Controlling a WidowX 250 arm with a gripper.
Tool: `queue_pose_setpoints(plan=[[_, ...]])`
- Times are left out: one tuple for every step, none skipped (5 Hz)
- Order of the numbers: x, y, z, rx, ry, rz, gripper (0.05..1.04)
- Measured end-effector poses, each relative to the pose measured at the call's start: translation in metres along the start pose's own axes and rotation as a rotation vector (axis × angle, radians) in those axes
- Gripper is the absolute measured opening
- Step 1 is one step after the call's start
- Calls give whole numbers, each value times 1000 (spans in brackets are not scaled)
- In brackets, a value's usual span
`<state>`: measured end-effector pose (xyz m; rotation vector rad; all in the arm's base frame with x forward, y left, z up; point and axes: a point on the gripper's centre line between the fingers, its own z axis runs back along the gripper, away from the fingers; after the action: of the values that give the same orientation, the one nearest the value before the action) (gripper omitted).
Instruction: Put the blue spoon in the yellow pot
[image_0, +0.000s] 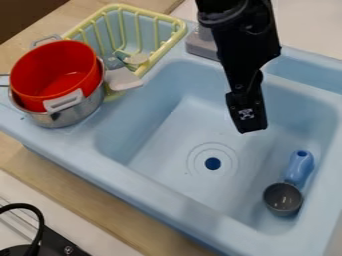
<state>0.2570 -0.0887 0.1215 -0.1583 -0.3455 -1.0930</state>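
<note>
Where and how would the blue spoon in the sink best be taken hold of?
I'd grip the middle of its blue handle from above, squeezing across its width. The handle is long and much narrower than the round grey bowl, and its upper side looks open to reach, though the sink's right wall is close.

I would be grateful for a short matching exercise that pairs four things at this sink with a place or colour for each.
Things
1. Red round pot
2. Blue-handled spoon with a dark grey bowl
3. Round drain
4. Black gripper

Places or colours
A. Dark blue at its centre
B. Hanging above the light blue basin
C. Nested inside the silver metal pot
D. Lying in the basin

Right pairs: 1-C, 2-D, 3-A, 4-B
</note>
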Motion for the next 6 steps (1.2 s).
queue_pose_setpoints(plan=[[15,-6,-16,-22,41,-58,998],[20,-15,-28,-5,102,-20,998],[19,-20,-31,6,141,76,998],[4,-35,-40,8,153,210,998],[-3,-44,-38,1,107,272,998],[-6,-51,-48,-19,45,303,998]])
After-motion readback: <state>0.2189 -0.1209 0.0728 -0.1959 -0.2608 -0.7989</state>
